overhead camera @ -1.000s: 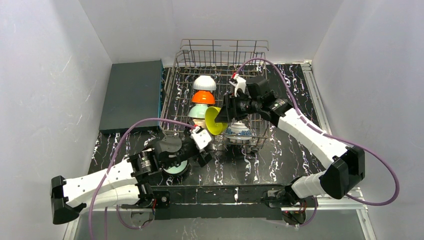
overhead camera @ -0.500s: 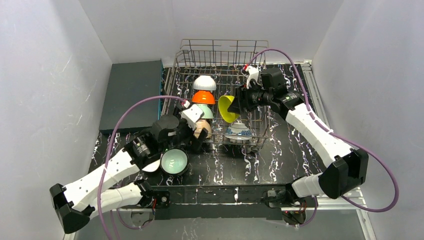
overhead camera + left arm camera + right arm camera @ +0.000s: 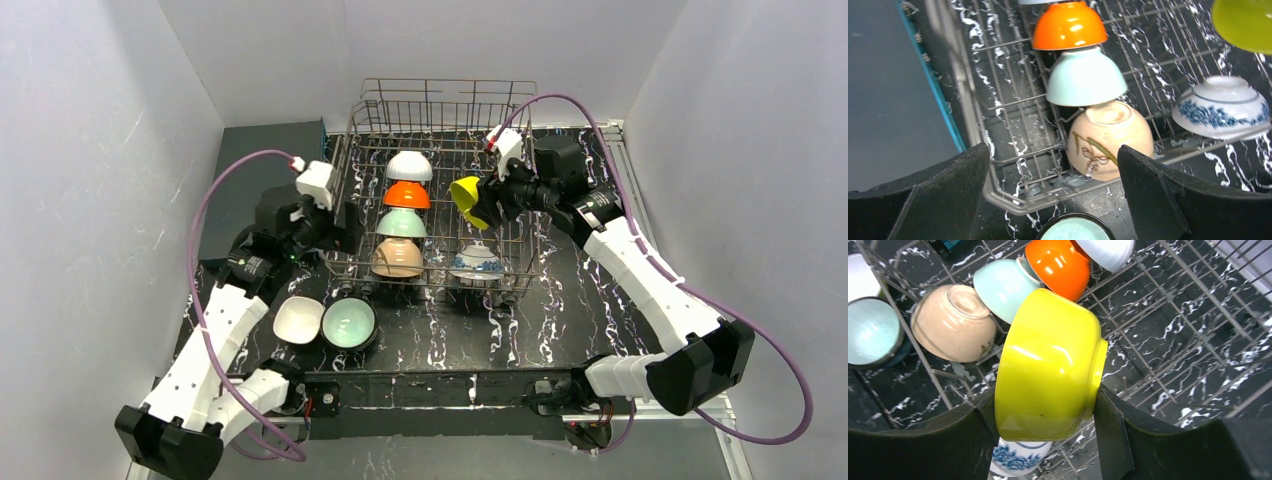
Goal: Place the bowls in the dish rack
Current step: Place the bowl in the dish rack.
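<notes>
With the peach-tan bowl (image 3: 398, 258) now set at 7 o'clock in the dish rack (image 3: 440, 100), the left gripper (image 3: 1053, 165) has backed off to 9 o'clock, jaws wide and empty, while the right gripper (image 3: 1044, 405), clamped on the yellow-green bowl (image 3: 1048, 355), carries it toward 1 o'clock.

The orange bowl (image 3: 1069, 25), mint bowl (image 3: 1085, 77) and tan bowl (image 3: 1108, 137) (all overturned) sit in a row inside the dish rack (image 3: 1003, 204).

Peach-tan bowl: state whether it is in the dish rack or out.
In. The peach-tan bowl lies base-up inside the dish rack, just behind its near wire wall.
</notes>
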You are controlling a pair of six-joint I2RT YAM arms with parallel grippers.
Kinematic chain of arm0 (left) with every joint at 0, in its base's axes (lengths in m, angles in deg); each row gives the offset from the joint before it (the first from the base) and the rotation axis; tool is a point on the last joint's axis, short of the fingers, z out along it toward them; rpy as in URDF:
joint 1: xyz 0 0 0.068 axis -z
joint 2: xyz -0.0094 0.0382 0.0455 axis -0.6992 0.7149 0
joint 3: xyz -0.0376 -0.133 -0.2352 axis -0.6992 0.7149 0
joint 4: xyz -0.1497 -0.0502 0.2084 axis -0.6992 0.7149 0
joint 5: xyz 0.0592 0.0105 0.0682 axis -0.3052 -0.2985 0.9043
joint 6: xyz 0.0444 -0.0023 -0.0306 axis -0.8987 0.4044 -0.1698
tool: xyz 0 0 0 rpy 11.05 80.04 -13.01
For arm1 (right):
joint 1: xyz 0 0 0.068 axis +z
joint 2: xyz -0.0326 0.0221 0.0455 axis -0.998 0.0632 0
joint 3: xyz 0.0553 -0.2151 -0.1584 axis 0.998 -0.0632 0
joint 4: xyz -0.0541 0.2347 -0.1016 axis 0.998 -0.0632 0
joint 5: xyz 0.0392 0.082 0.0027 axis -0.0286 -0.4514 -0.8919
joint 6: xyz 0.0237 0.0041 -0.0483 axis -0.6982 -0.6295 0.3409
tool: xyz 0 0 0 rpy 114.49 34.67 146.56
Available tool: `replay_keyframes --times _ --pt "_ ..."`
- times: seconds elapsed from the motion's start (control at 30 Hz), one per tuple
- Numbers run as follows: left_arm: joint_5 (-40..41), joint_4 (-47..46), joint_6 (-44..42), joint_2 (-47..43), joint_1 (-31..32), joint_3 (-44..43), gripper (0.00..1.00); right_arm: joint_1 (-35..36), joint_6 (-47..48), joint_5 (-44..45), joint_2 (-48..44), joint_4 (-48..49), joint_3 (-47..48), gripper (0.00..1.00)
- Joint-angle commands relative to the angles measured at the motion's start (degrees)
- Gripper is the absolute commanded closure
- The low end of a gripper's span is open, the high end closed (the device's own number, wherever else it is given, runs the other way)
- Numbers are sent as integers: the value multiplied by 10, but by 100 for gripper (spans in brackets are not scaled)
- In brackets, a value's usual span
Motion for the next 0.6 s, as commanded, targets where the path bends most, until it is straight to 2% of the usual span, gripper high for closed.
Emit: replay_keyframes --times 0.0,0.17,0.43,0.57 --pt "-74 2 31 -25 -77 3 2 -1 85 15 -11 26 14 99" --pt "-117 -3 39 -16 -157 21 2 -1 151 3 -23 48 -7 99" --pt "-160 -75 67 -20 -182 73 2 -2 282 -17 -32 34 -23 99" --pt "-197 -100 80 -29 -192 86 2 -5 310 -10 -27 24 -21 99"
